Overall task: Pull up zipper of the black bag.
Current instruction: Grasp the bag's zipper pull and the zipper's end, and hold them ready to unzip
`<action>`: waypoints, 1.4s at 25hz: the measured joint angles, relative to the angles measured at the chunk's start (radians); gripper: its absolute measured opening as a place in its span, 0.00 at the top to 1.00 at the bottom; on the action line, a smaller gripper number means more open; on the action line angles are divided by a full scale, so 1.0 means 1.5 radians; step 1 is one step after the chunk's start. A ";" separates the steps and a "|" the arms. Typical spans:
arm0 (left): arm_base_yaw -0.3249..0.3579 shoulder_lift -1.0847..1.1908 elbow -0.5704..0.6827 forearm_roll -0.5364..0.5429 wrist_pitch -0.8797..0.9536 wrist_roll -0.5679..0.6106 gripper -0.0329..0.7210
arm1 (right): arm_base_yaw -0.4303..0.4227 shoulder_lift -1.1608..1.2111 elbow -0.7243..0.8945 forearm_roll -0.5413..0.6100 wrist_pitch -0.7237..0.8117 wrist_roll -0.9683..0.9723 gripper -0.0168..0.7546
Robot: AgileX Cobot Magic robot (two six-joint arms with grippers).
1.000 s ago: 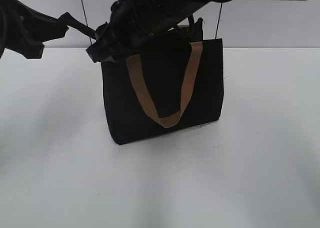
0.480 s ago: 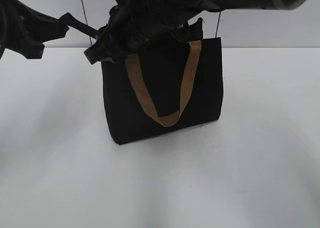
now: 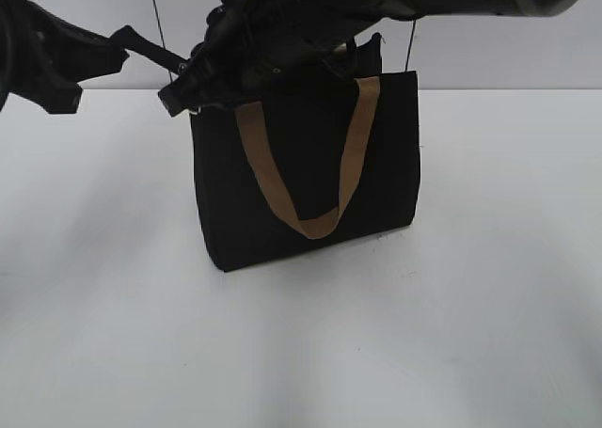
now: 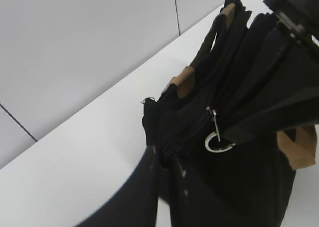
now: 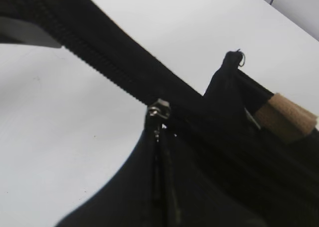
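The black bag (image 3: 310,165) stands upright on the white table, with a tan strap (image 3: 350,155) hanging in a U on its face. My left gripper (image 4: 167,159) is shut on the fabric at the bag's top end corner, where the zipper (image 4: 197,124) ends. In the exterior view it (image 3: 172,64) reaches that corner from the left. My right gripper (image 5: 162,137) is shut on the silvery zipper pull (image 5: 158,110). It reaches across the bag's top to the left end (image 3: 185,97). The pull's ring (image 4: 218,141) shows close to the left jaws. The zipper teeth (image 5: 99,62) run behind the pull.
The white table (image 3: 470,306) lies all round the bag. A pale wall (image 3: 508,52) stands behind it. The second tan handle (image 4: 184,82) sticks up at the bag's far side. Both arms crowd the space above the bag's top left.
The right gripper has closed on the pull at the bag's top. The bag has not moved. The left arm holds still.
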State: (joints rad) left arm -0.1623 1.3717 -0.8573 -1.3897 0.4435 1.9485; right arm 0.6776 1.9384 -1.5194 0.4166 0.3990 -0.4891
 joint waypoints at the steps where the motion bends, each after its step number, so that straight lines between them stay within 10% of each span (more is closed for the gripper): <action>1: 0.000 0.000 0.000 0.003 0.000 0.000 0.92 | 0.000 -0.003 0.000 0.000 0.001 0.000 0.98; 35: -0.001 0.000 0.055 0.182 -0.050 -0.115 0.92 | -0.191 -0.047 0.000 0.012 0.101 0.057 0.98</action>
State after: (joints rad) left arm -0.1642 1.3717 -0.7743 -1.1161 0.3686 1.7763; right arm 0.3918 1.8676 -1.5194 0.4346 0.5499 -0.4031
